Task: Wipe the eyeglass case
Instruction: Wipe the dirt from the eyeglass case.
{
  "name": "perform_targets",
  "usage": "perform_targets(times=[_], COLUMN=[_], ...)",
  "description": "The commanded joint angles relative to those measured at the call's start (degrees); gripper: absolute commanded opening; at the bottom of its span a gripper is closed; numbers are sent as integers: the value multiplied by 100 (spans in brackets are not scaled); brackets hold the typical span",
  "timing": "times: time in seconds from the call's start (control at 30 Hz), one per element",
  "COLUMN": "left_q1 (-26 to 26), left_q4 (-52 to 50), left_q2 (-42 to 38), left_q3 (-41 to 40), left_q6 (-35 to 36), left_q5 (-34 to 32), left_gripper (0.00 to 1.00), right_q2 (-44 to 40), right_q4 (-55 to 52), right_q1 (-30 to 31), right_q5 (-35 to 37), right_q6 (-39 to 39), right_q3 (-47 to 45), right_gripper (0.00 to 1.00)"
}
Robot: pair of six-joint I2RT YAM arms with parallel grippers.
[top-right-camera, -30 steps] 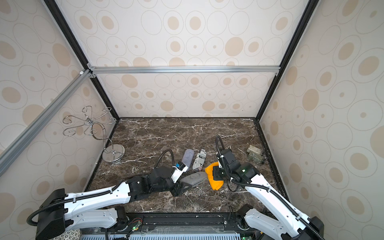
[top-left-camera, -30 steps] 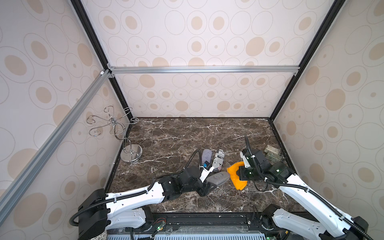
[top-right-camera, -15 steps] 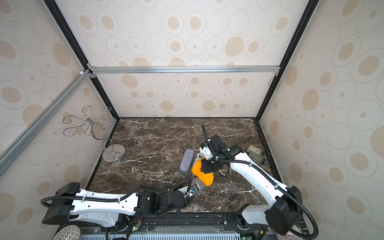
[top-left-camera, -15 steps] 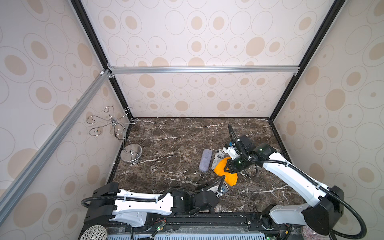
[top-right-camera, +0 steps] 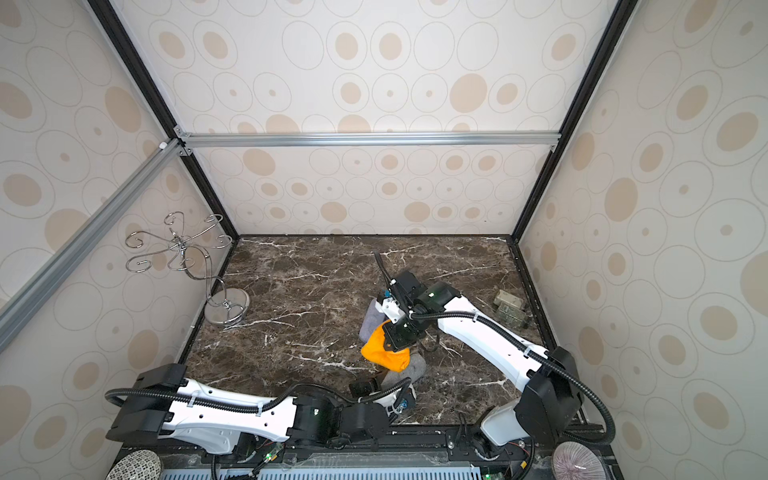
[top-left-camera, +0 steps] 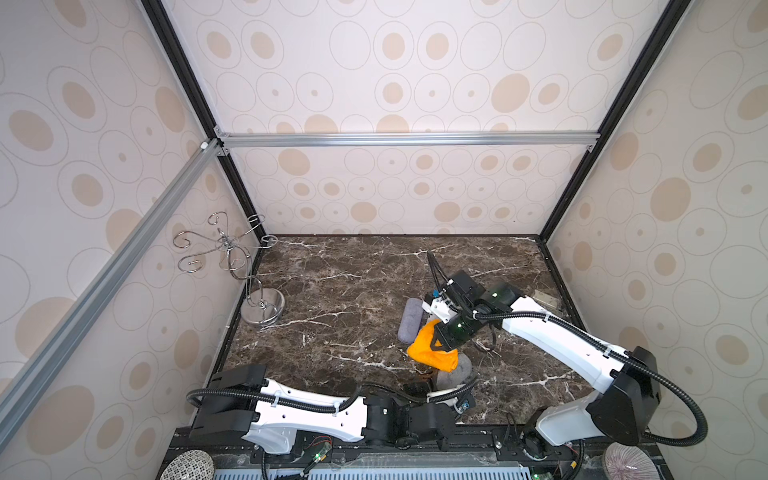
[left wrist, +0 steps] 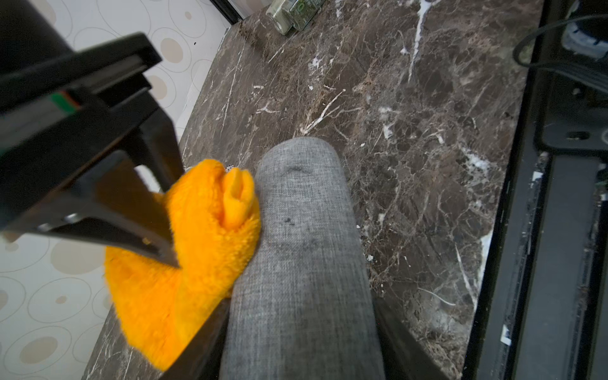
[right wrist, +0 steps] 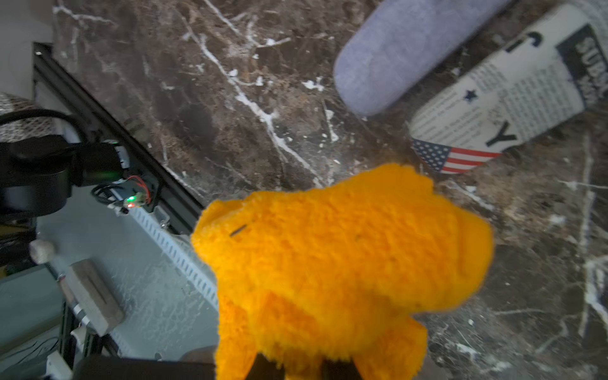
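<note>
My left gripper [left wrist: 301,329] is shut on one end of a grey fabric eyeglass case [left wrist: 302,246], which it holds low near the table's front edge; both top views show the case [top-left-camera: 457,370] [top-right-camera: 411,368]. The case has dark smudges on its top. My right gripper [right wrist: 306,368] is shut on a fluffy orange cloth [right wrist: 345,263]. The cloth [left wrist: 197,246] presses against the side of the grey case. From above the cloth [top-left-camera: 432,351] lies against the case's left side, and the right gripper [top-left-camera: 451,332] sits just behind it.
A lavender case [top-left-camera: 409,320] [right wrist: 401,56] and a newspaper-print case [right wrist: 503,98] lie on the marble just behind the cloth. Small green jars [top-right-camera: 509,307] stand by the right wall. A wire metal stand [top-left-camera: 262,307] is at the left wall.
The left arm has pulled back to the front edge with the grey case. The right arm swung left with the orange cloth and brought it down onto the case.
</note>
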Motion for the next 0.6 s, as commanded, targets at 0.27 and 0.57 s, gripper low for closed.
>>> perform_targets(times=[0.27,0.57], left_q1=[-76,-83], left_q4=[23,146], left_q2=[-203,-231], left_q3=[269,304], left_q6=[73,131], left_q5=[-518,-499], left_gripper=[31,31], right_q2=[-482,-228], right_q4=[-751,-273], right_q1=[-573,570], right_q5=[493,-342], right_q6=[-34,224], right_q3=[-132,292], right_gripper=[0,0])
